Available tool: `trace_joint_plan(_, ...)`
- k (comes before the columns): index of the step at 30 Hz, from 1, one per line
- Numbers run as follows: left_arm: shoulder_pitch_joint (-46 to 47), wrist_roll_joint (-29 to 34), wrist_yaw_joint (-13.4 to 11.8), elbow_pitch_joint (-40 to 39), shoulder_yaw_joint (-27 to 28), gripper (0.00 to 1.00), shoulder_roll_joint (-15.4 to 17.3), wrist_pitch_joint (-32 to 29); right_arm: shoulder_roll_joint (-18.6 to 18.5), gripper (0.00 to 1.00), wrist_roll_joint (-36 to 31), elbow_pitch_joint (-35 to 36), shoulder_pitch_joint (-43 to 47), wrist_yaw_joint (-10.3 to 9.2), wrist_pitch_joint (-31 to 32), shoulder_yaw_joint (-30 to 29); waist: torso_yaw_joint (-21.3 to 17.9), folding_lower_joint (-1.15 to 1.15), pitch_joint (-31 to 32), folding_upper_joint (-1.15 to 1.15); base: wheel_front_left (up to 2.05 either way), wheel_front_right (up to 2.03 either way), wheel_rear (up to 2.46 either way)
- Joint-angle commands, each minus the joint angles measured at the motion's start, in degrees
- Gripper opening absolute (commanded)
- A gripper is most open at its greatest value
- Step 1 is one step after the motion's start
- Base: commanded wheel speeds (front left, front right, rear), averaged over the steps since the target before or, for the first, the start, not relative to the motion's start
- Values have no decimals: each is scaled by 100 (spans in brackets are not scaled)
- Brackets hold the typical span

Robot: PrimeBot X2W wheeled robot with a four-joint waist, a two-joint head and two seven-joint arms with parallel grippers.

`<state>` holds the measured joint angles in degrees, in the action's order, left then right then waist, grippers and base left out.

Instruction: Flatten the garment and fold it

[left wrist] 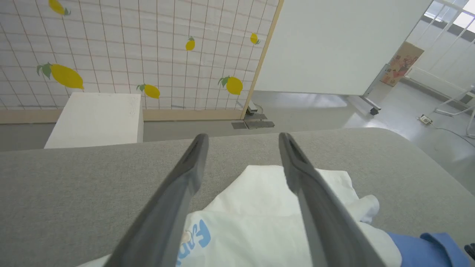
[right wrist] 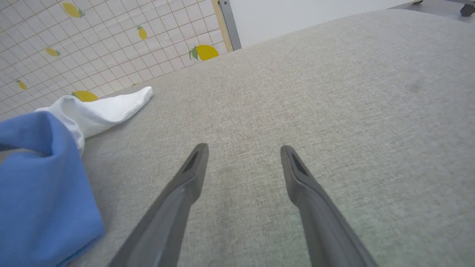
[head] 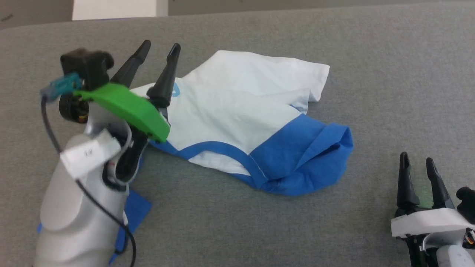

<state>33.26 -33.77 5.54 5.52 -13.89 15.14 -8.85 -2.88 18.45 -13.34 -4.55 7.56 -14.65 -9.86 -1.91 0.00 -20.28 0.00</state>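
Our left gripper (head: 160,46) hovers, jaws spread and empty, above the left end of the shirt (head: 237,111), which lies bunched mid-worktop (head: 389,74) (soft, light, sure to slump, we judge); we would pinch a hem corner. Our right gripper (head: 416,159), jaws spread too, sits by the front edge.

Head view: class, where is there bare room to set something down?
Bare grey surface lies right of the shirt, beyond the right hand, and along the far edge. It is crowded at left, where the left hand hangs over the shirt.
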Motion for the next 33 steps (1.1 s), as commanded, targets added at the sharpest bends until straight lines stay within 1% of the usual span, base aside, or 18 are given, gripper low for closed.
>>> trace_joint_plan(1,-359,104,-27,-263,3,100,27,203,1,100,-33,3,72,-8,-33,-17,260,0,277,0,0,0,0)
trace_joint_plan(2,-525,193,-69,-426,3,100,55,330,1,100,-36,6,93,-8,-33,-22,302,0,324,0,0,0,0)
trace_joint_plan(5,-1160,606,-353,-859,31,100,142,810,1,100,-50,15,152,-8,-33,-24,407,0,459,0,0,0,0)
trace_joint_plan(7,-1616,721,-558,-1051,90,100,57,1184,1,100,-57,18,180,-8,-31,-18,439,0,532,0,0,0,0)
trace_joint_plan(9,-2059,805,-641,-1177,105,100,-21,1626,1,100,-63,17,206,-8,-22,-21,454,0,606,0,0,0,0)
trace_joint_plan(11,-2547,745,-718,-1193,167,100,-184,2033,1,100,-69,15,239,-8,-8,-14,455,0,686,0,0,0,0)
trace_joint_plan(13,-2970,835,-773,-1121,205,100,-239,2238,1,100,-78,23,279,-8,7,-21,451,0,760,0,0,0,0)
trace_joint_plan(16,-3489,858,-839,-948,272,100,-436,2346,1,100,-90,32,344,-8,33,-36,441,0,882,0,0,0,0)
trace_joint_plan(17,-3662,829,-855,-887,302,100,-549,2363,1,100,-94,38,374,-8,41,-48,443,0,925,0,0,0,0)
trace_joint_plan(22,-4053,1123,-839,-839,523,100,-867,2382,1,100,-101,90,511,-8,87,-70,489,0,1066,0,0,0,0)
trace_joint_plan(26,-4144,1242,-699,-887,689,100,-1051,2383,1,100,-185,290,588,-8,267,47,532,0,1130,0,0,0,0)
trace_joint_plan(28,-4149,1324,-639,-901,738,100,-1093,2383,1,100,-267,472,614,-8,551,189,549,0,1133,0,0,0,0)
trace_joint_plan(30,-4138,1378,-592,-911,782,100,-1128,2384,1,100,-334,686,631,-8,1033,433,559,0,1105,0,0,0,0)
trace_joint_plan(33,-4088,1443,-520,-907,800,100,-1168,2384,1,100,-500,1028,621,-8,1996,698,579,0,1029,0,0,0,0)
